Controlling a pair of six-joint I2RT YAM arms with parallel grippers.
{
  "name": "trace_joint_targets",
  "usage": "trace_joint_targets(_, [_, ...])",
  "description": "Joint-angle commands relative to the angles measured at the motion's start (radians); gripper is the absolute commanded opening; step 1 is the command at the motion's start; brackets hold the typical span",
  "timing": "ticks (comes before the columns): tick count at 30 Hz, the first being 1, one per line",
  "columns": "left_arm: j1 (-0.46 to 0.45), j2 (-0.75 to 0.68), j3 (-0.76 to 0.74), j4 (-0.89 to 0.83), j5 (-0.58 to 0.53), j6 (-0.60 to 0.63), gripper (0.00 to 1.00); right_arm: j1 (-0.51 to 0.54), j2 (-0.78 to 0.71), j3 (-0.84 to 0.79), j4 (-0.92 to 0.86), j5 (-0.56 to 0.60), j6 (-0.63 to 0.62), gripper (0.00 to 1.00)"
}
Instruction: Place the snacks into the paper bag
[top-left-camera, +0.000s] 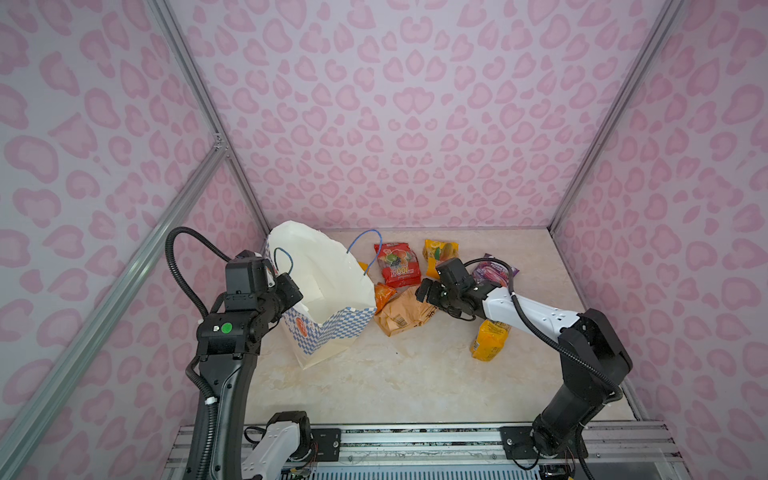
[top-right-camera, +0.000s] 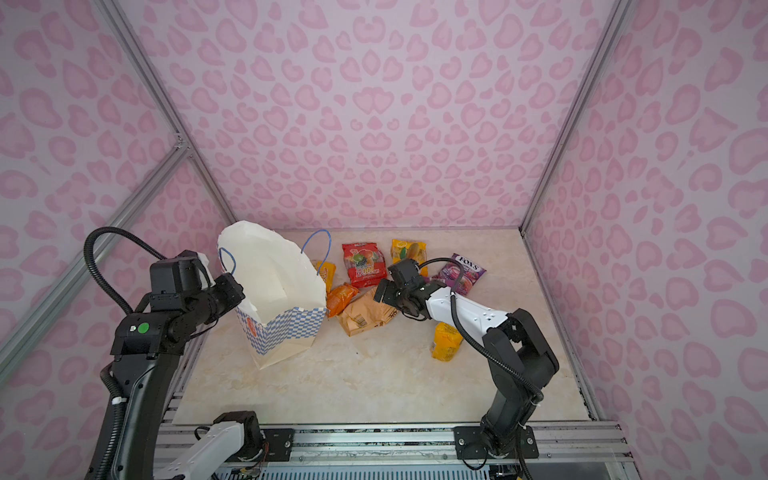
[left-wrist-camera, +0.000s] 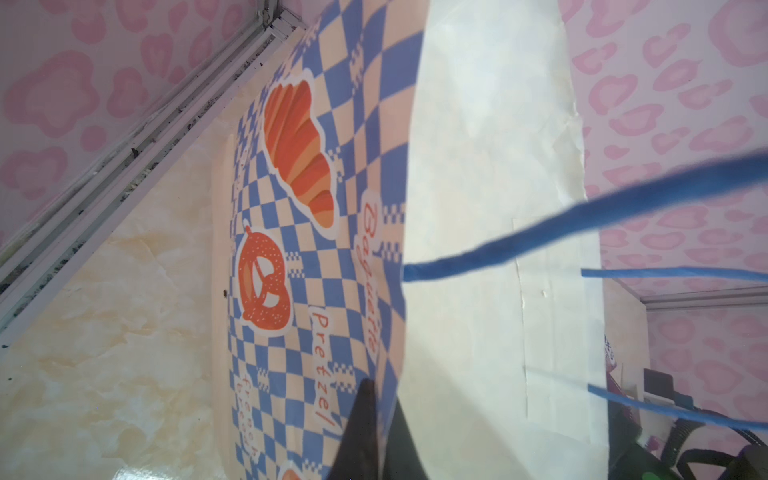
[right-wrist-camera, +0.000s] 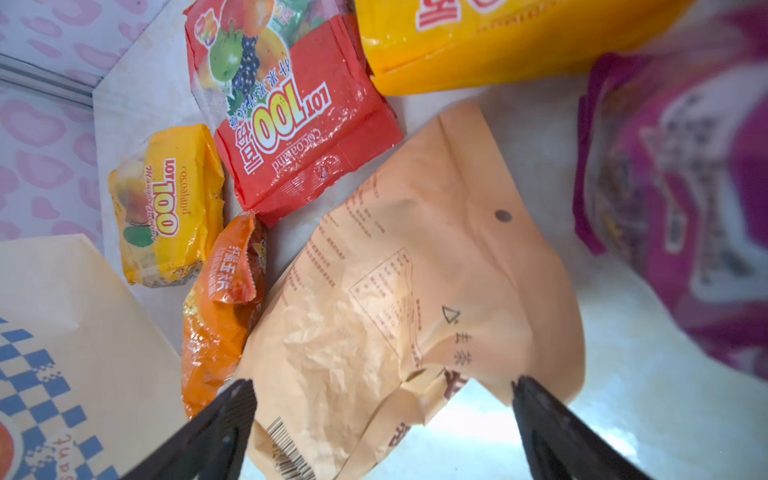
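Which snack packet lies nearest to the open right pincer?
The pale tan crumpled packet with the barcode. The right pincer, open, straddles its edge; the small orange packet beside it lies outside that span.

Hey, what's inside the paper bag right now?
In both top views the paper bag shows only bare white inner walls through its open mouth. Its bottom is hidden behind the near checkered wall.

blue-checked white paper bag (top-left-camera: 332, 328), red packet (top-left-camera: 397, 266)
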Motion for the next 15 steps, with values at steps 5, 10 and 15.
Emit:
trace_joint_targets(5, [0.014,-0.064,-0.130,0.041,0.177,-0.103,0.03,0.063,-0.092,-0.177,0.122,-0.008,0.209,0.99])
trace_joint_targets(10, [0.018,-0.108,-0.153,0.019,0.142,-0.120,0.03,0.102,-0.086,-0.273,0.262,0.012,0.313,0.99])
trace_joint_targets(15, [0.018,-0.118,-0.123,-0.029,0.165,-0.090,0.03,0.105,-0.037,-0.313,0.421,0.020,0.374,0.99])
